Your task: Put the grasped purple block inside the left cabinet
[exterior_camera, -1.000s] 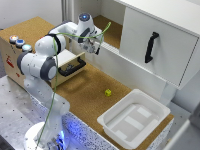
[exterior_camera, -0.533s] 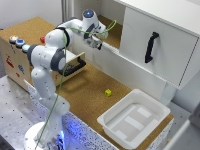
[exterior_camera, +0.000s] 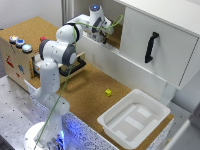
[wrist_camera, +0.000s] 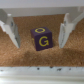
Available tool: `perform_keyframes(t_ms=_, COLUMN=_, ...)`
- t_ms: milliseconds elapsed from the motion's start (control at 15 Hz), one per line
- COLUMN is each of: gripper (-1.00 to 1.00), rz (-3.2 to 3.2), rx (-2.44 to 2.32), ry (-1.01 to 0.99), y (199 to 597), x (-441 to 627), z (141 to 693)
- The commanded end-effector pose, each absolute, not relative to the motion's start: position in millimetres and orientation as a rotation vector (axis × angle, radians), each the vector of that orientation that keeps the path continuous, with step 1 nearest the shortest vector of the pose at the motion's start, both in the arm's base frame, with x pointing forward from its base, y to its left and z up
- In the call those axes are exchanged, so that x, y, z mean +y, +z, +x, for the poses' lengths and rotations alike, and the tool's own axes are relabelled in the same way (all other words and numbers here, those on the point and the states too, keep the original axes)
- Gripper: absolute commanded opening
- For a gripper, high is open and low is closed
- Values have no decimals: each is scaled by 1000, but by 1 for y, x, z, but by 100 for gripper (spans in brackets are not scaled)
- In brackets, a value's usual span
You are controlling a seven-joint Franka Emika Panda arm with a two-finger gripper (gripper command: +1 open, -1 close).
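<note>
Left cabinet: white walls, cork-brown floor, open front, roomy around the arm's end. Gripper reaches inside it; wrist view shows gripper with fingers spread apart, not touching anything. Purple block sits flat on the cabinet floor between them, gap either side, yellow "G" facing camera. Looks light, rigid, not fragile; flat opposite side faces suit a pinch. Cork should stop sliding. Placement looks done.
</note>
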State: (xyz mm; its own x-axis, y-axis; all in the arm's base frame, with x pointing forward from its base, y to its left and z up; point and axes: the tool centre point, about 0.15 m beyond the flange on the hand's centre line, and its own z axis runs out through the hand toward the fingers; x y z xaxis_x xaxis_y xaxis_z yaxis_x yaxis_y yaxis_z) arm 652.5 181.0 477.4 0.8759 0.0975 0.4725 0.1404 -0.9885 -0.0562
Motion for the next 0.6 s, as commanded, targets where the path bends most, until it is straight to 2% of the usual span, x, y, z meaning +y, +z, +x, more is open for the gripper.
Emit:
perform_keyframes(t_ms=0, gripper=100, rz=-3009, rx=-205, ry=-855, y=494, x=190, z=537)
perform_keyframes(t_ms=67, gripper=100, rz=-3011, rx=-248, ry=-852, y=493, x=192, z=524)
perform_keyframes(t_ms=533, gripper=100, rz=-2975, rx=-831, ry=-484, y=482, x=235, z=449)
